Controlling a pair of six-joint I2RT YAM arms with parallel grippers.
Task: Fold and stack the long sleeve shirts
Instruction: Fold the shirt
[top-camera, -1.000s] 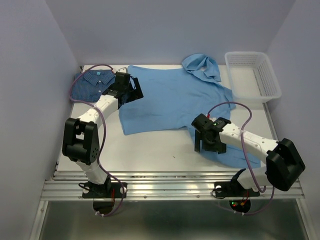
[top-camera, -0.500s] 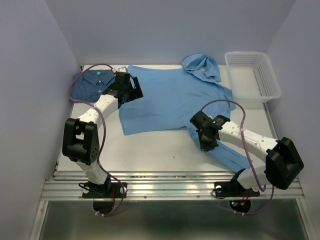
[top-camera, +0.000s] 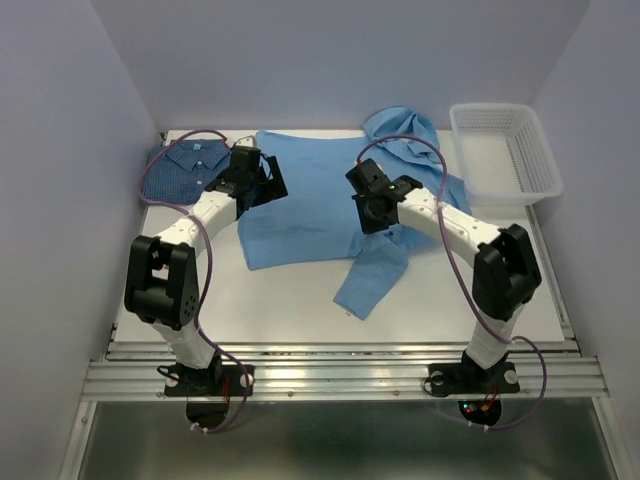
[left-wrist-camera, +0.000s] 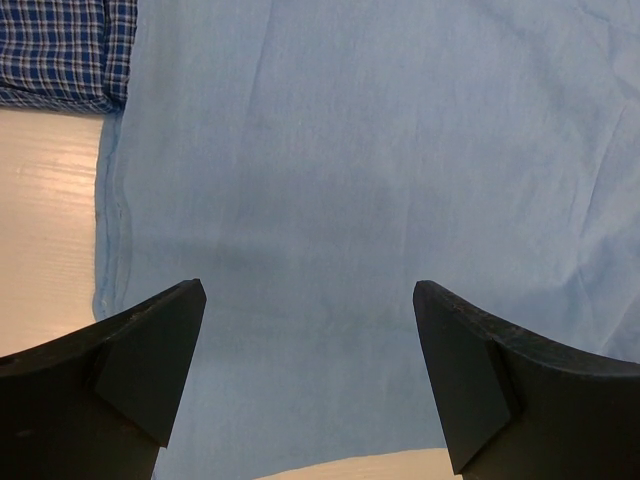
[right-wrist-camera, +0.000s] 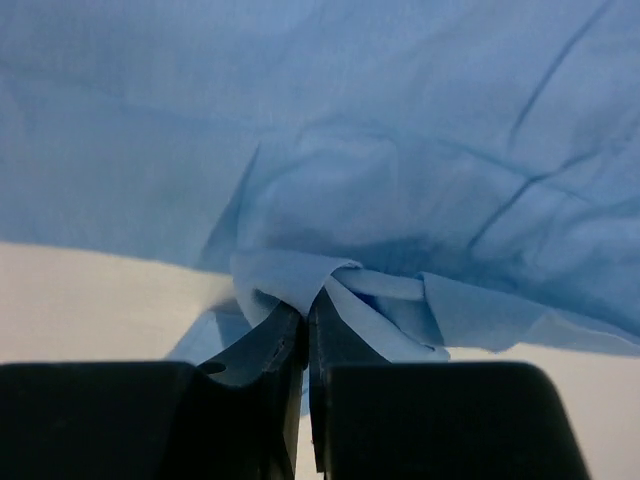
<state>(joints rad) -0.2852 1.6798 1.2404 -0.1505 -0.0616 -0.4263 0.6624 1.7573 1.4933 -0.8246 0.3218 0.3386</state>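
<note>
The light sky-blue shirt (top-camera: 310, 195) lies spread across the back middle of the table, collar (top-camera: 400, 130) at the back right. My right gripper (top-camera: 372, 212) is shut on its sleeve (top-camera: 375, 270), lifted over the shirt body; the pinched cloth (right-wrist-camera: 300, 275) bunches at the fingertips. The darker checked shirt (top-camera: 180, 165) lies folded at the back left, its corner (left-wrist-camera: 60, 50) in the left wrist view. My left gripper (top-camera: 262, 180) hovers open over the light shirt's left edge (left-wrist-camera: 110, 230), nothing between its fingers (left-wrist-camera: 150, 360).
A white mesh basket (top-camera: 505, 150) stands at the back right. Bare table (top-camera: 280, 310) runs along the front. Purple cables loop over both arms. Grey walls close in the sides and back.
My right gripper shut on the sleeve near the front right and carried it up and left over the shirt body. The sleeve now trails from it. The left arm has not moved.
</note>
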